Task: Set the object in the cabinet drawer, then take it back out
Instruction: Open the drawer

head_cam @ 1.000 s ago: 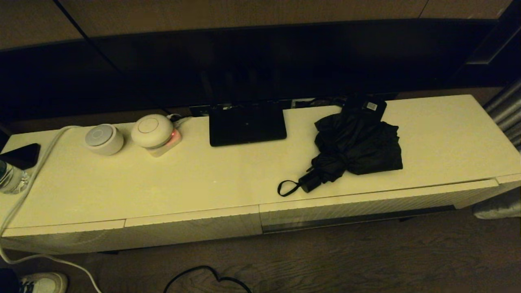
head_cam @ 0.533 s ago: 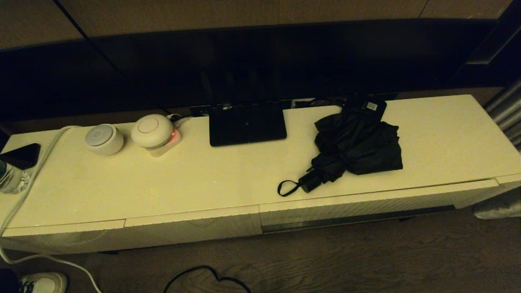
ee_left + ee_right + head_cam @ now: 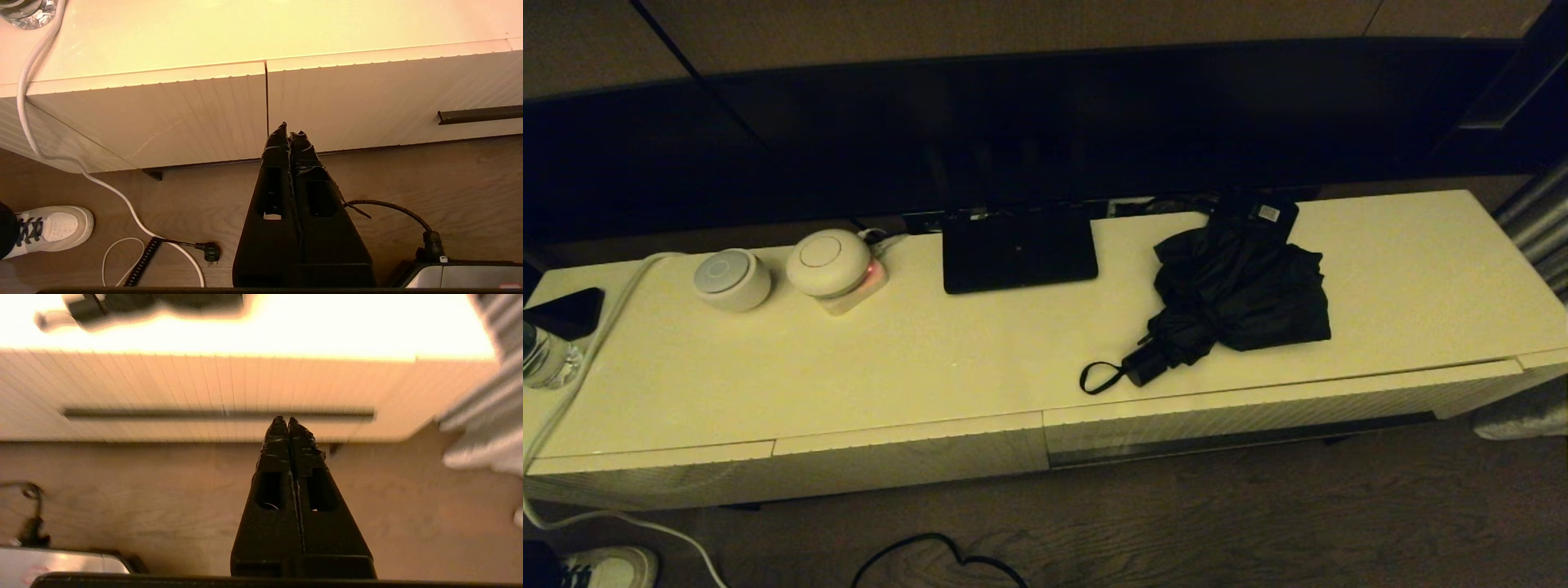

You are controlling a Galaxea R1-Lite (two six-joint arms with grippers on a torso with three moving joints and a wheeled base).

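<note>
A long cream cabinet (image 3: 980, 359) filled the head view under a dark TV (image 3: 1045, 122). Its wide ribbed drawer (image 3: 1258, 408) sat on the right half, pushed in, with a dark slot handle along its lower front; a shorter ribbed front (image 3: 907, 461) lay to its left. The umbrella (image 3: 1233, 294) lay on the cabinet top above the drawer, canopy loosely bunched, handle and strap loop pointing toward the front edge. A small black box (image 3: 1258, 212) touched the canopy's far side. A flat router (image 3: 1018, 249) rested at mid-top, well apart from the umbrella, and two round white devices (image 3: 780, 273) stood farther left. A white cable (image 3: 572, 367) ran over the left end, beside a bottle (image 3: 543, 355) and a phone (image 3: 568, 310).

Neither arm showed in the head view. The left gripper (image 3: 290, 134) hung low before the seam between the two fronts, fingers pressed together, holding nothing. The right gripper (image 3: 288, 419) hung before the drawer's handle slot, fingers likewise together and empty, touching nothing.
</note>
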